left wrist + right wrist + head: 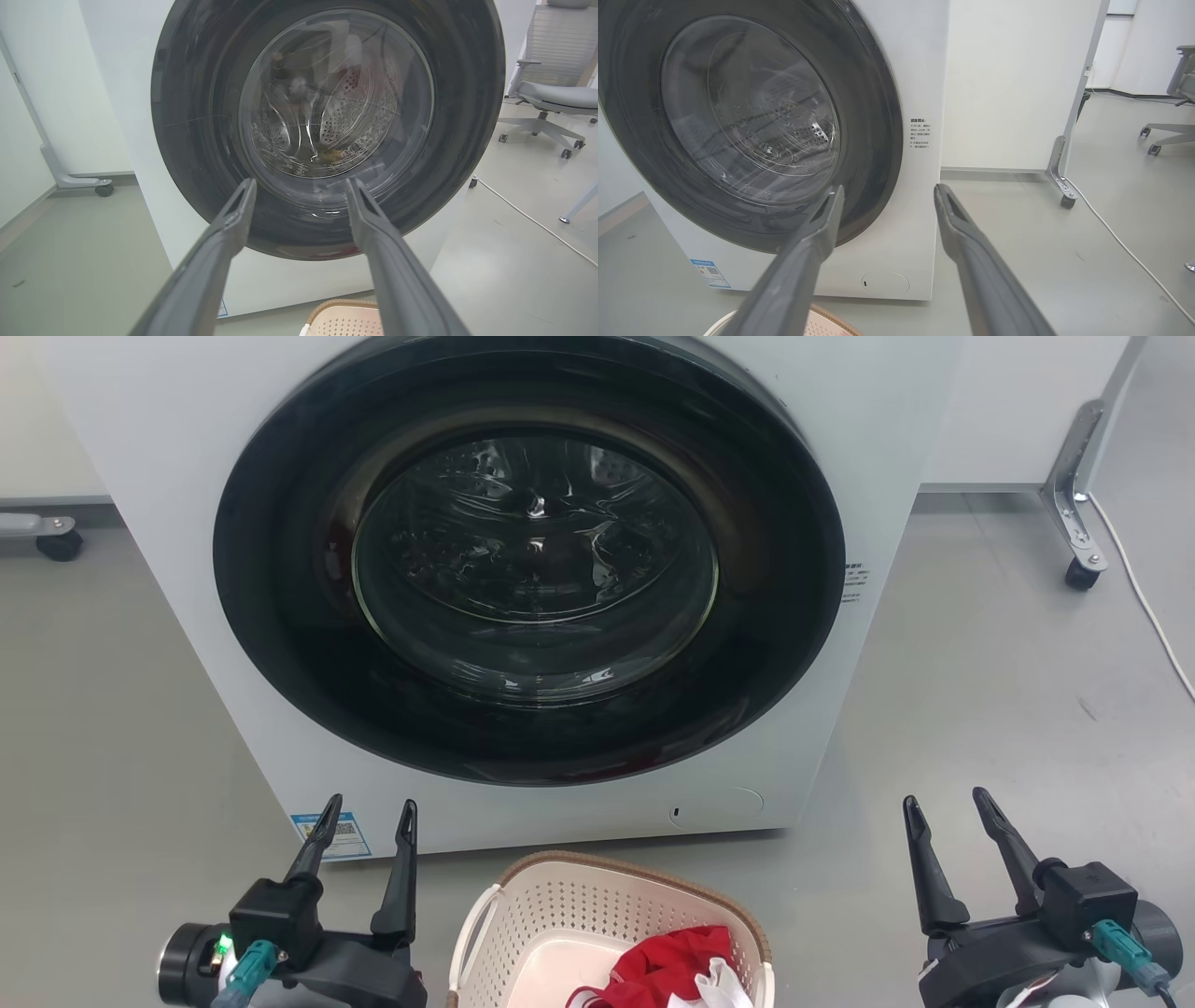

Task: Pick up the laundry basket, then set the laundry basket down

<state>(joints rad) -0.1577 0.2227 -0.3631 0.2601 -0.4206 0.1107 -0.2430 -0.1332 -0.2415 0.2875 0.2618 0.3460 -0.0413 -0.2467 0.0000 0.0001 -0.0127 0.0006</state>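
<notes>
Two grippers stand at the bottom of the head view, neither holding anything: the left gripper (372, 803) at lower left and the right gripper (944, 798) at lower right. Each has its fingers (401, 868) spread to a moderate gap, pointing up the frame toward the washing machine (896, 429). The laundry basket (569, 905) sits on the floor (980, 691) at bottom centre, between the grippers and touching neither, just in front of the machine's closed round door (532, 560). A red cloth (667, 966) and a white cloth (724, 985) lie in it. Its brown rim peeks into the bottom edge of both wrist views, below the fingers.

By my reading the pick-up has not begun; this is the approach. A white loop handle (470, 933) shows on the basket's left side in the frame; the opposite one is mostly cut off. The next move likely calls for both arms to drop and swing inward so each pair of fingers straddles a handle or the rim on its side before closing. An even lift should then keep the load from tipping.
</notes>
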